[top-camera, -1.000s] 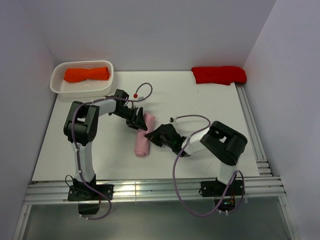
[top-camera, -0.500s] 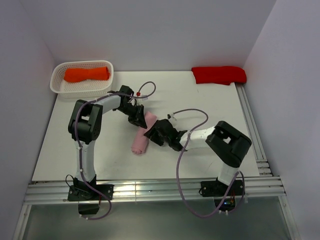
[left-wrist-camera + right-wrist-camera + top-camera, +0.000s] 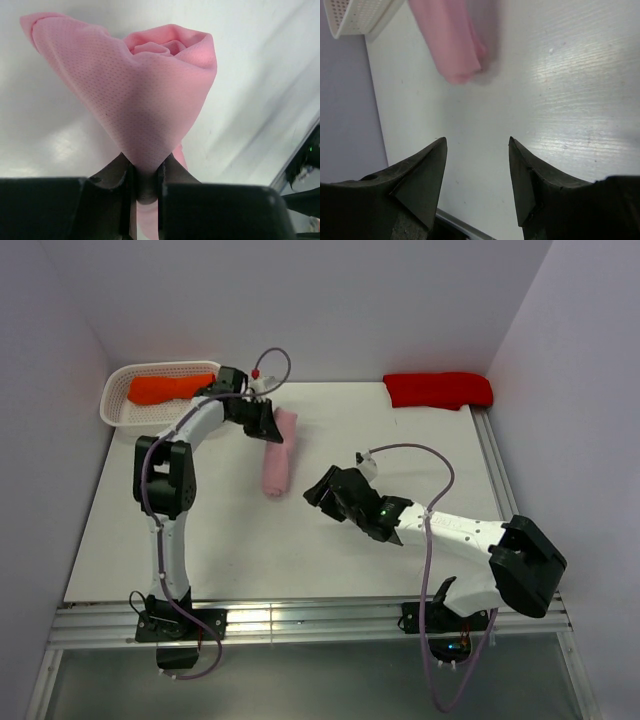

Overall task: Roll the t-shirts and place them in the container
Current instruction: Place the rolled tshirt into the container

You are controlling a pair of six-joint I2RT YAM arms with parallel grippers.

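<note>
Desk (image 3: 400,445) is white, walled in at the back and both sides, with rails along the near and right edges. Both arms are bolted at the near edge.

R arm (image 3: 460,535) lies low across the near-right part, stretched toward the middle. L arm (image 3: 165,480) stands up near the left edge and reaches to the back-left.

White mesh basket (image 3: 160,418) sits in the back-left corner, tight to the wall. Red bundle (image 3: 438,389) is in the back-right corner, right against the back edge, well apart from everything else, w/ a wide strip of bare desk between it and the pink one.

Pink t-shirt (image 3: 277,455) is rolled into a tube just right of the basket and runs from near the back edge toward the centre. Can't tell if its near end touches the desk.

Orange bundle (image 3: 165,389) is inside the basket.

L gripper (image 3: 268,422) is clamped on the far end of the pink roll. The wrist cam shows cloth pinched between the fingers, w/ the rolled spiral fanning out past them.

R gripper (image 3: 315,490) is part open w/ nothing in it. It points at the roll's near end but is apart from it, w/ bare desk between.
</note>
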